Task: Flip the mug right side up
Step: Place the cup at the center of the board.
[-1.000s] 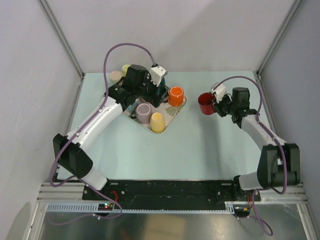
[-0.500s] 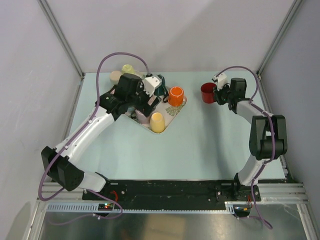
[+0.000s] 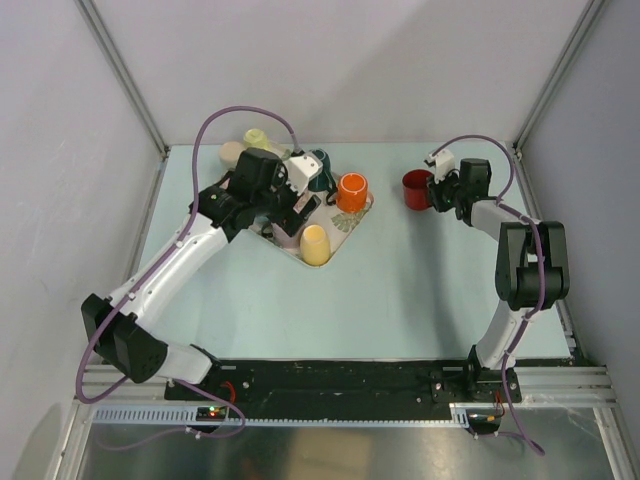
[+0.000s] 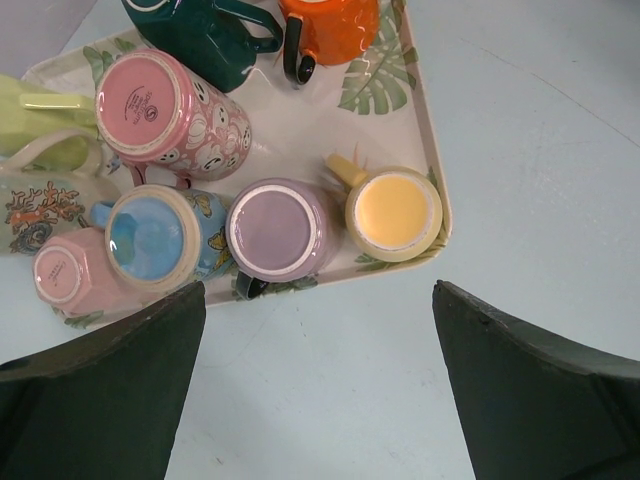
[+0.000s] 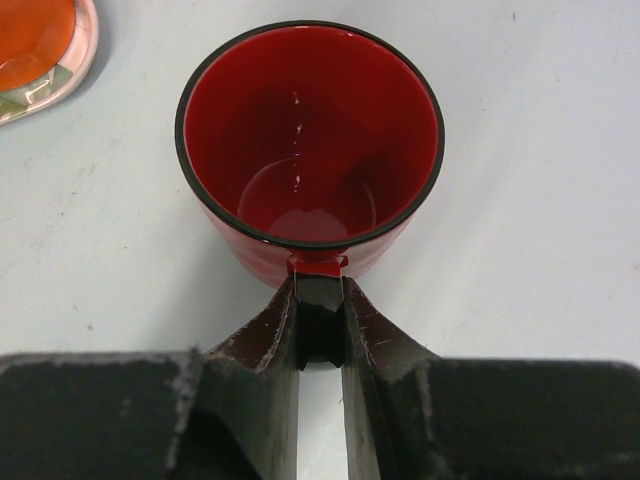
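Pale grey walls (image 3: 400,60) and metal frame posts are seen enclosing a light blue-green table (image 3: 400,290). Two arms are bolted at its near edge. One leaf-printed tray (image 4: 425,130) is set on the far left part of the table.

Nine mugs are counted on or beside the tray. Five are stood bottom up: a pink mug (image 4: 170,105), a lilac mug (image 4: 280,228), a yellow mug (image 4: 392,212), a blue mug (image 4: 155,235) and a small pink mug (image 4: 65,275). A teal mug (image 4: 195,35), an orange mug (image 4: 330,20), a lime mug (image 4: 30,120) and a cream patterned mug (image 4: 40,200) are grouped with them.

One red mug (image 5: 310,130) is found at the far right, well apart from the tray, mouth upward. Its handle is clamped by the right gripper (image 5: 320,300). The left gripper (image 4: 318,300) is held spread wide over the tray's near edge, and nothing is gripped by it.
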`<state>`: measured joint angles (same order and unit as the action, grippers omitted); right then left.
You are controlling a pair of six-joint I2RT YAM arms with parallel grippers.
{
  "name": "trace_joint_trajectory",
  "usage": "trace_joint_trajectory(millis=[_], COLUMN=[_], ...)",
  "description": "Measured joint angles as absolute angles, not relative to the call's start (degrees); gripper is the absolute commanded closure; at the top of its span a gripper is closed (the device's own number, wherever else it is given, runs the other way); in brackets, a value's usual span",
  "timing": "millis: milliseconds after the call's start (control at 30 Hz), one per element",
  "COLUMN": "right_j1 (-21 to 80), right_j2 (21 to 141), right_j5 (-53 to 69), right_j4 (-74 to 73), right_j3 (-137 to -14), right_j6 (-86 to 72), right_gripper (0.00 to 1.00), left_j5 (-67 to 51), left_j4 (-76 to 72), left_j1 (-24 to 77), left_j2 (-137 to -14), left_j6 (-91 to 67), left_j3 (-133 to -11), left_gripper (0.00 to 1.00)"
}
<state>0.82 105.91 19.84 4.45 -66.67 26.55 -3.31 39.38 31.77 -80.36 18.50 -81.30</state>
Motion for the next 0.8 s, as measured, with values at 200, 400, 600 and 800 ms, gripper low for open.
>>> trace_joint_trajectory(millis=[200,400,600,800], right_j1=[1.0,1.0,0.9,0.8], right_j2=[105.9,105.9,105.9,105.9], right_j5=[19.7,19.2,18.8,18.7], right_j4=[3.8,3.3,2.7,2.6], right_j3=[-67.0,-67.4,-67.5,-67.8], right_j6=[26.6,26.7,26.5,26.5], right_gripper=[0.77,0.68,0.67,0.65], left_j5=[-3.3,-3.3,-3.4,-3.4], left_j4=[39.7,39.7,39.7,39.7], left_j1=[31.8,31.8,31.8,31.8], left_j2=[-80.4,-80.4,-80.5,-80.6], left_j6=[18.5,18.5,18.2,18.0], left_j3=[-81.3,-81.3,-81.3,-81.3], left_gripper=[0.01,0.01,0.02,0.02])
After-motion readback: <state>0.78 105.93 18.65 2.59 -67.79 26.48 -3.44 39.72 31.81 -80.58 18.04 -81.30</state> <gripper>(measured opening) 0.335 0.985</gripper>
